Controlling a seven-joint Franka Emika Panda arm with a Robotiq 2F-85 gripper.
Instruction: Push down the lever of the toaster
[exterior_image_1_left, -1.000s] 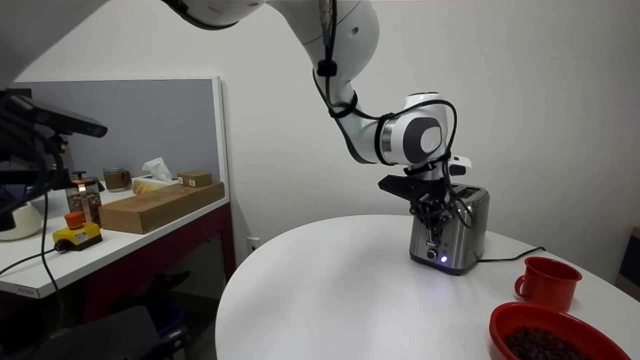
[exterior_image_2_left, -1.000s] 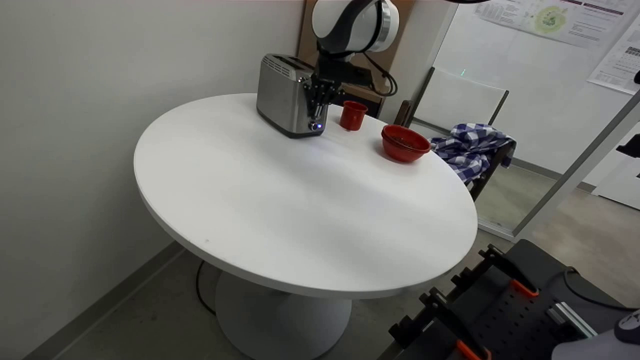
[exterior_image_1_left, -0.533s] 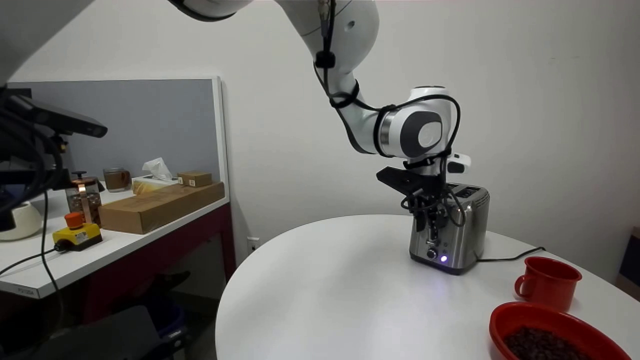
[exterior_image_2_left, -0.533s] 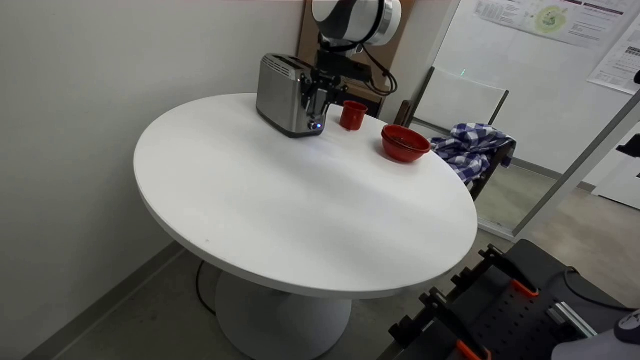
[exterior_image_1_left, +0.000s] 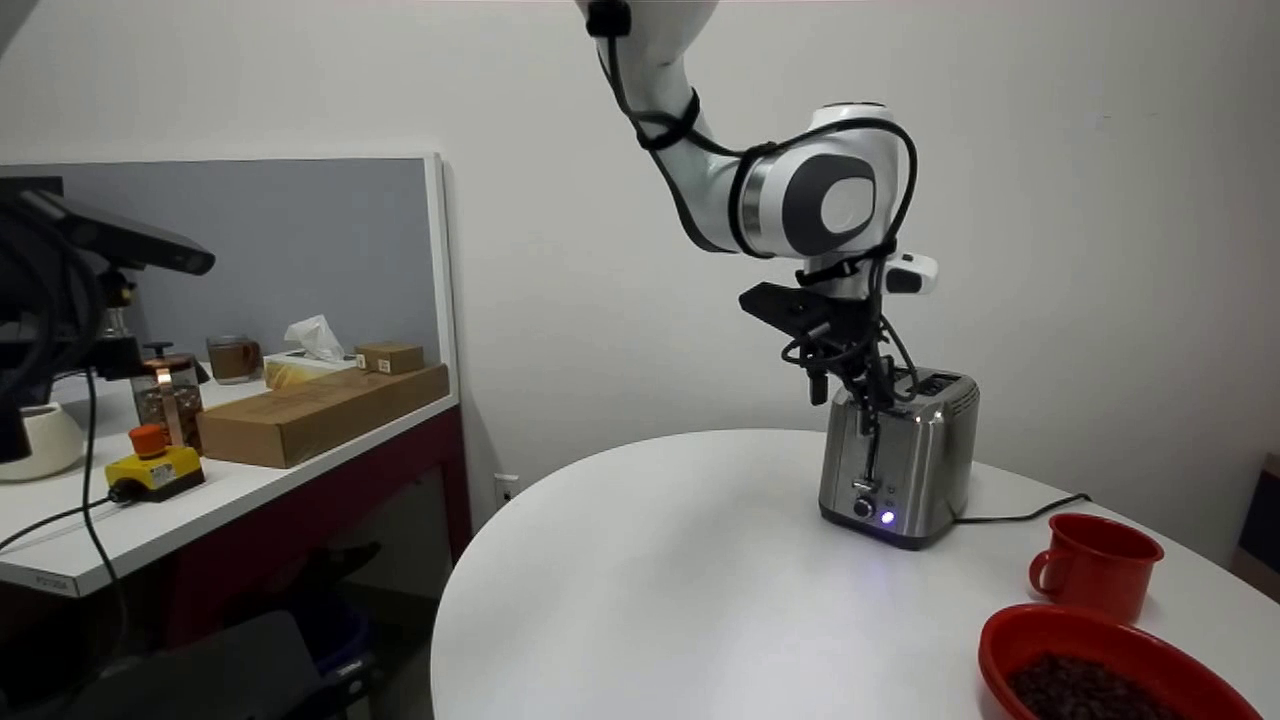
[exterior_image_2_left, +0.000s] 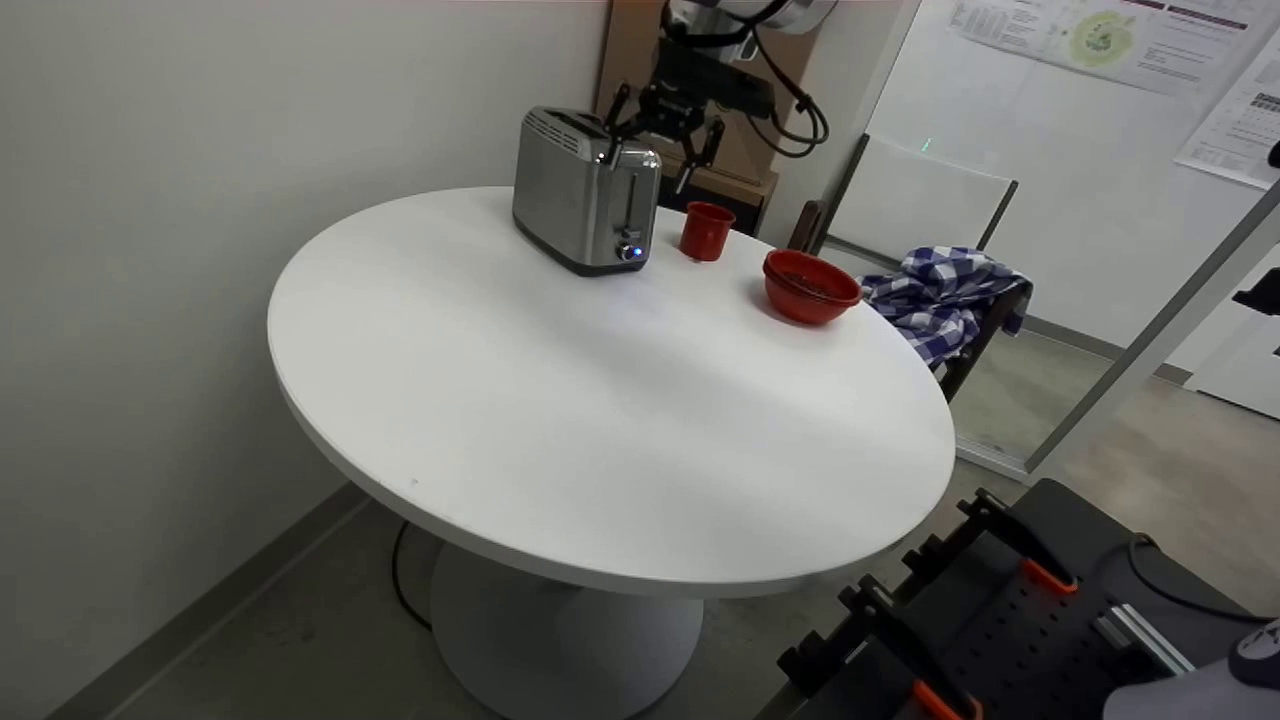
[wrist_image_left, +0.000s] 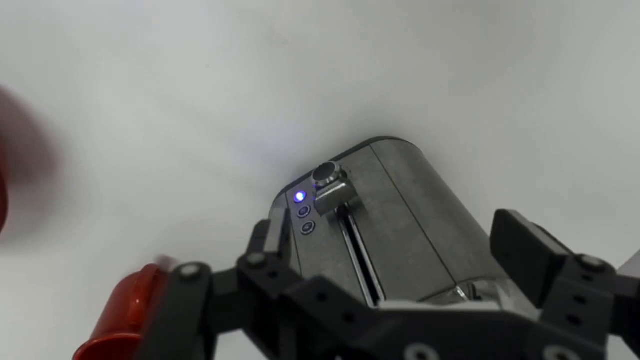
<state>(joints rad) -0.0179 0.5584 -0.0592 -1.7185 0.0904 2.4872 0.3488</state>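
The silver toaster (exterior_image_1_left: 930, 470) stands upright on the white round table (exterior_image_2_left: 600, 420). In the wrist view its lever (wrist_image_left: 336, 196) sits at the low end of its slot, right beside the round knob (wrist_image_left: 326, 172). A blue-violet light (wrist_image_left: 300, 196) glows near the lever. My gripper (exterior_image_2_left: 648, 172) is up at the toaster's top front, with its fingers spread wide and nothing between them. From the wrist, the toaster's front shows between the fingers (wrist_image_left: 527, 255), and the lever lies beyond their tips. Whether a finger touches the toaster, I cannot tell.
Close to the toaster stand a red mug (exterior_image_1_left: 1100, 565) and a red bowl (exterior_image_1_left: 1110, 655) holding dark pieces. A power cord (exterior_image_1_left: 1030, 515) runs behind the toaster. The wall (exterior_image_2_left: 400, 90) is near its far side. A side desk holds a cardboard box (exterior_image_1_left: 320, 415).
My gripper has risen from low on the toaster's front to its top edge. Its fingers have spread from together to wide apart. The lever, hidden behind them before, now shows low in its slot.
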